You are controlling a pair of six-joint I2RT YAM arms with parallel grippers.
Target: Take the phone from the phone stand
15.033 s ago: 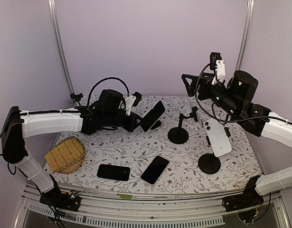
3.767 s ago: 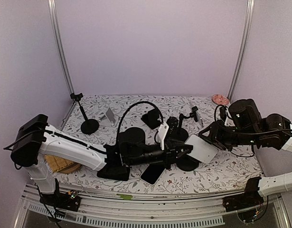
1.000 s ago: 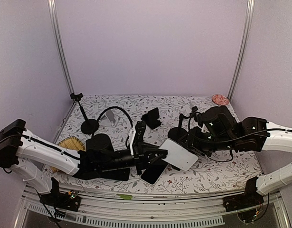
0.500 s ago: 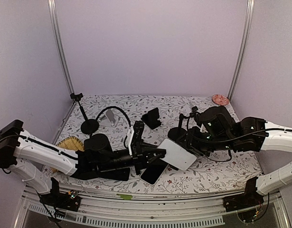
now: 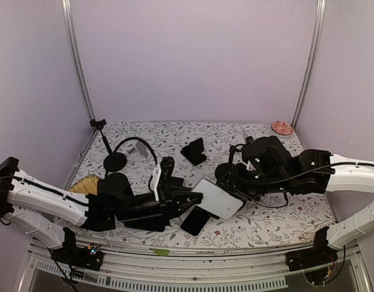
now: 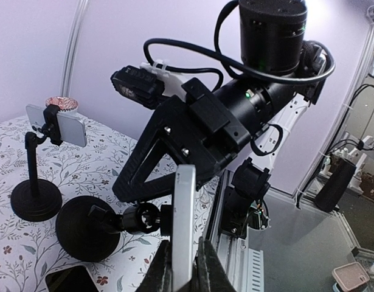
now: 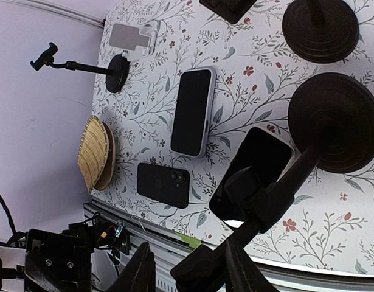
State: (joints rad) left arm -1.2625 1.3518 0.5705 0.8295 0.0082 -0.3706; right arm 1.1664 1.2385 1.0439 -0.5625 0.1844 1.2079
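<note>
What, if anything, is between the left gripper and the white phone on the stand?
Nothing visible does. The left gripper is shut on the edge of the white phone, and the right gripper holds the phone stand by its stem.

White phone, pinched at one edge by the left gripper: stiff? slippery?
Probably stiff: the white phone looks dead straight edge-on between the left gripper fingers. Likely slippery and apt to pivot: its faces are smooth and flat, and the grip is near one end only.
</note>
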